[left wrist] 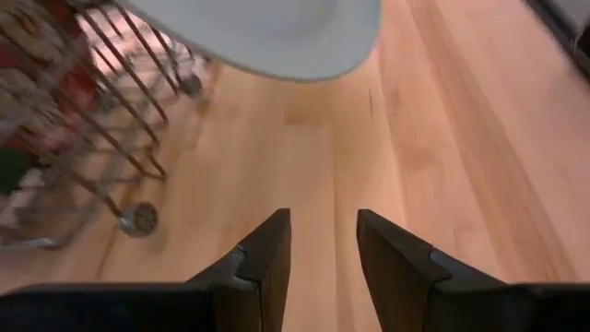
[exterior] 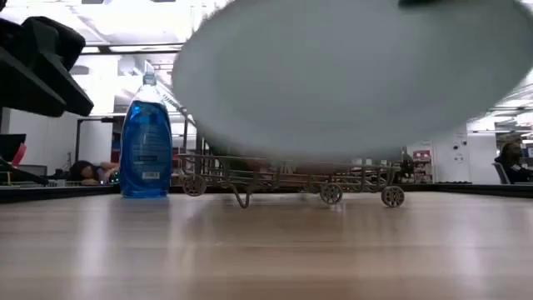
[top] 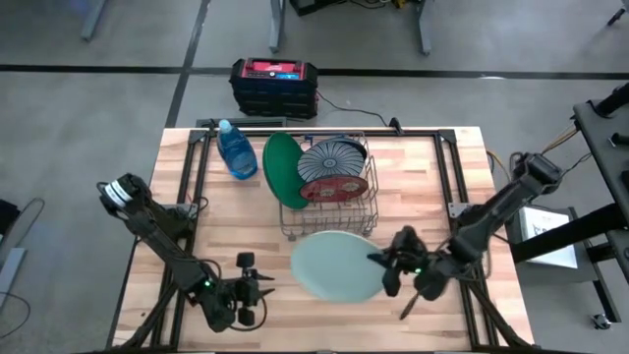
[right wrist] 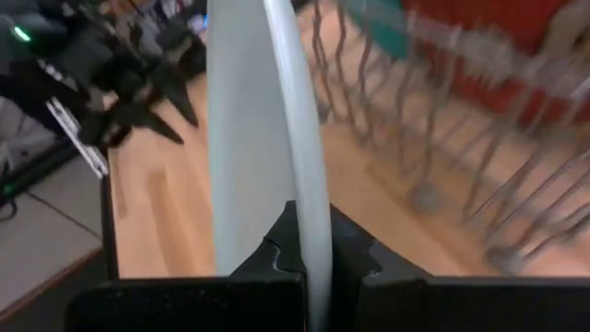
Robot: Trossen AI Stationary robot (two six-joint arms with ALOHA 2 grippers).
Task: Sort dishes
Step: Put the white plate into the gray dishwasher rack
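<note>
Plate (top: 337, 266), pale green, pinched at its right rim by right pincer (top: 396, 262), lifted off the bench (top: 423, 167), lying roughly flat, extending leftward from the fingers. Left pincer (top: 257, 291) just beside its left edge, fingers nearly shut, holding nothing. Beyond, wire rack (top: 366, 218) directly behind plate, already carrying dark green (top: 281, 168), striped (top: 332, 157) and red (top: 334, 189) plates upright. Farther left, blue bottle (top: 236, 151).

A pale wooden plank table (top: 246, 236) with a dark metal edge frame carries 2 things that rest directly on it: a clear blue plastic bottle (top: 236, 153) standing upright near the far edge, and, just beside it, a wire dish rack (top: 329, 224) on small wheels, standing at the middle.
</note>
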